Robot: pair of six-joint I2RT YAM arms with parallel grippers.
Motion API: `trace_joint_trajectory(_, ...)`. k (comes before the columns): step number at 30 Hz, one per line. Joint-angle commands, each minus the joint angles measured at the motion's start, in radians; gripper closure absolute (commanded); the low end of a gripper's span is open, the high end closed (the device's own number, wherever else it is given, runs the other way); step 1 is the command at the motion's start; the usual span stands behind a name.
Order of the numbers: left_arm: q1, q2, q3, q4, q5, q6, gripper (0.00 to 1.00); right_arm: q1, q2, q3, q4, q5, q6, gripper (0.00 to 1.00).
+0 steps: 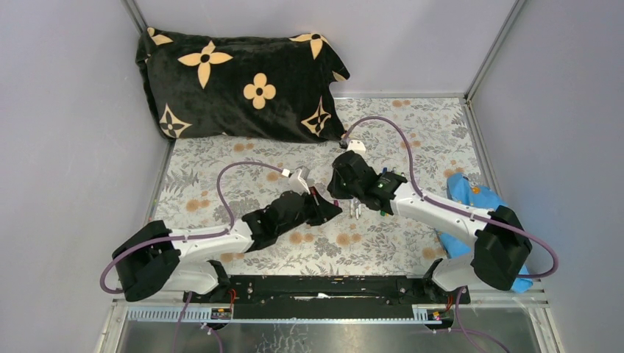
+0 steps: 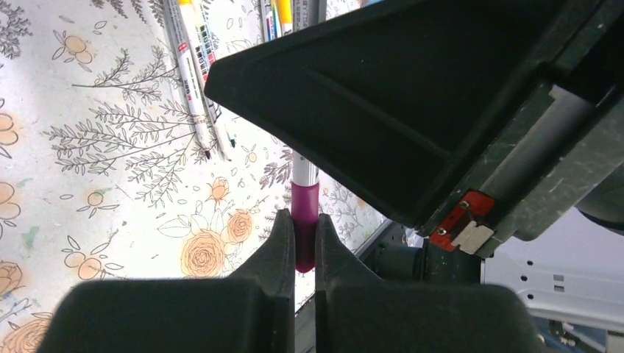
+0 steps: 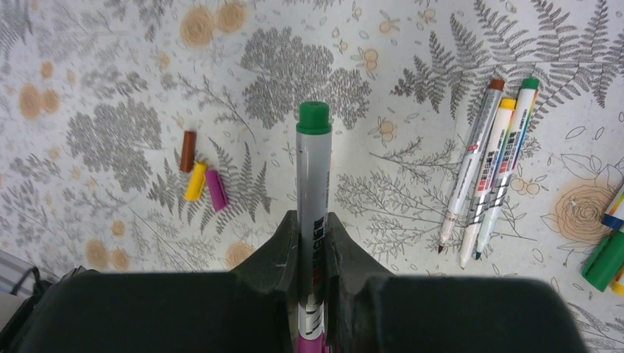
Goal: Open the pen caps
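My left claw (image 2: 304, 246) is clamped on the magenta cap (image 2: 305, 209). My right claw (image 3: 313, 232) squeezes the same pen (image 3: 313, 169) by its barrel, above the middle of the surface (image 1: 412, 125), braced for pulling apart.

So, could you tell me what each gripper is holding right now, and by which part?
Both hold one pen: the right gripper clamps it mid-barrel, and the left gripper pinches its magenta cap at the end.

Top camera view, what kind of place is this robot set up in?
Probably a lab test cell, not a home: plain walls with metal corner frames box in a floral cloth tabletop, and the left arm and right arm are bolted to a black rail.
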Motion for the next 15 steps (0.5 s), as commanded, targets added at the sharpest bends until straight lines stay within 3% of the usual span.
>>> trace_joint_trajectory(1, -0.082, 0.054, -0.108, -0.202, -0.121, -0.057, 1.00, -0.088, 0.000, 0.136, 0.059, 0.127, -0.104, 1.00)
trace_joint_trajectory(11, -0.193, 0.138, -0.115, -0.227, -0.229, -0.147, 1.00, -0.158, 0.030, 0.277, 0.035, 0.130, -0.159, 1.00)
trace_joint_trajectory(15, -0.193, 0.105, -0.015, -0.406, -0.321, -0.156, 1.00, -0.166, 0.043, 0.255, -0.020, 0.121, -0.170, 1.00)
